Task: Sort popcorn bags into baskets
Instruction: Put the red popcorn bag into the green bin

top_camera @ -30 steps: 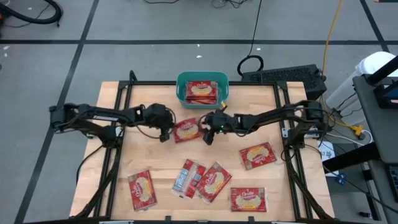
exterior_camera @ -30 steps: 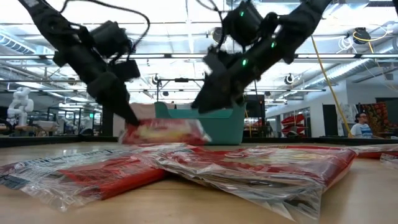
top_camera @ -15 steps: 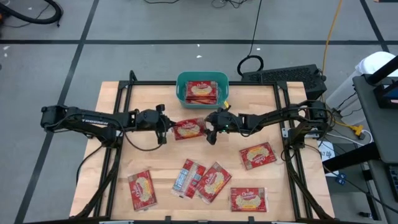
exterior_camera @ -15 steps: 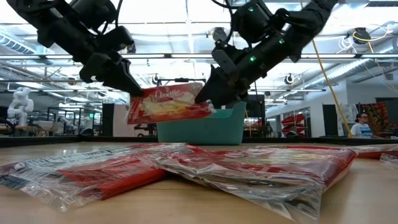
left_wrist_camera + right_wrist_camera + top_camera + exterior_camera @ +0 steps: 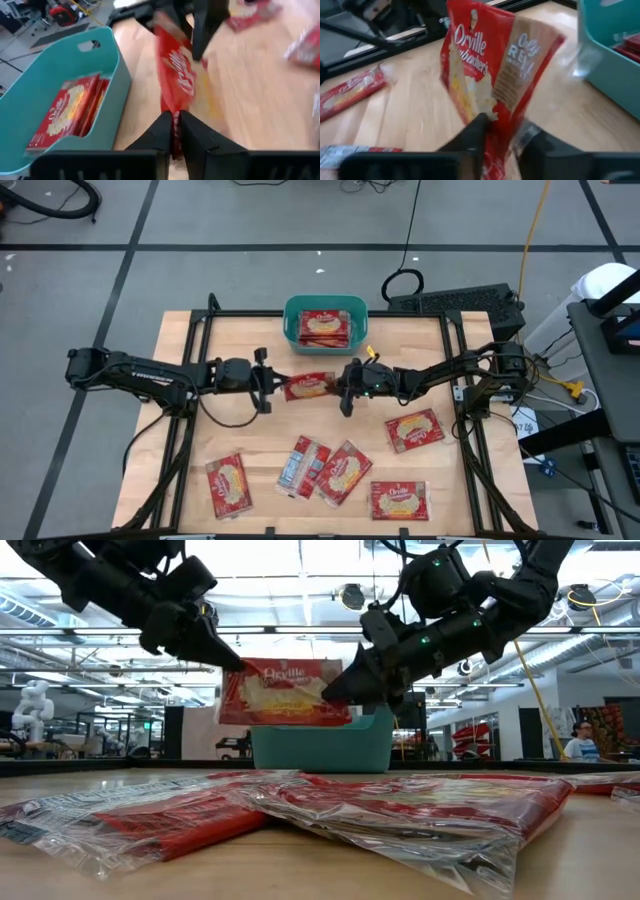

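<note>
One red popcorn bag [image 5: 308,386] with a cream label hangs in the air between my two grippers, just on the near side of the teal basket [image 5: 325,308]. My left gripper [image 5: 270,384] is shut on its left end and my right gripper [image 5: 344,388] is closing on its right end. In the low view the bag [image 5: 285,692] stands on edge above the basket's rim [image 5: 320,730], its printed face toward the near side. At least one red packet [image 5: 326,328] lies flat inside the basket. Several more bags lie flat on the near half of the table. My left gripper pinches the bag's left end [image 5: 175,111] between its two fingers, coming level from the table's left. The bag is lifted clear and stands on edge. My right gripper is closing its two fingers on the bag's right end [image 5: 492,120], coming slanting from the table's right. The bag rises upright out of the fingers, clear of the table.
Loose bags lie at the table's near side: one near left [image 5: 227,485], two overlapping in the middle [image 5: 303,463] [image 5: 342,472], one near right [image 5: 399,500] and one farther right [image 5: 414,430]. A black frame [image 5: 200,330] edges the table. A person [image 5: 580,740] sits far beyond it.
My left gripper has risen, carrying the bag from just above the tabletop up to above the basket's rim. The bag has tipped from lying nearly flat to standing on edge. It has shifted slightly toward the far edge and the basket.
</note>
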Motion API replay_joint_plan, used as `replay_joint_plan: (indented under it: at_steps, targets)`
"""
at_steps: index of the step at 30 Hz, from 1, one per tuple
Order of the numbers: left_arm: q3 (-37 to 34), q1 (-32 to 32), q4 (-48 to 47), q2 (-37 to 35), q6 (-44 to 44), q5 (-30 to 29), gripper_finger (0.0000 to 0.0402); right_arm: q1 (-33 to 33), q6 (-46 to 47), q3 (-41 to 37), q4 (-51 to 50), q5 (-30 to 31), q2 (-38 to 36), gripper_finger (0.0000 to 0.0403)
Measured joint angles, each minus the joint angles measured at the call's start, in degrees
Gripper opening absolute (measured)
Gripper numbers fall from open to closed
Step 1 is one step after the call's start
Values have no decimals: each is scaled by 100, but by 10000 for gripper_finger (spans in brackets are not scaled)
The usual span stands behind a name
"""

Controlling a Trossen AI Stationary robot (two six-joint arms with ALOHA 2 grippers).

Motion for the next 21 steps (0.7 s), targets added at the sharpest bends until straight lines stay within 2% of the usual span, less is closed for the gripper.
replay_joint_plan:
  at_steps: [3,7,11,14,17,19,21]
  targets:
    - [4,22,156,-2,-375,-174,67,-7,-209,0,45,-122,2,11]
    - [7,93,130,-2,-859,-391,137,-15,-347,0,49,-111,2,16]
    - [7,121,-28,-4,-1028,-749,216,-20,-466,0,47,-115,2,4]
    - [7,206,-270,-52,-1142,-793,264,-23,-491,0,33,-113,2,3]
    - [11,358,-624,-47,-1385,-359,293,-42,-573,0,-36,-99,2,1]
    - [-22,433,-699,-37,-1531,101,300,-42,-648,0,-50,-83,2,1]
    - [-158,460,-621,-26,-1608,311,297,-39,-745,0,-47,-85,0,1]
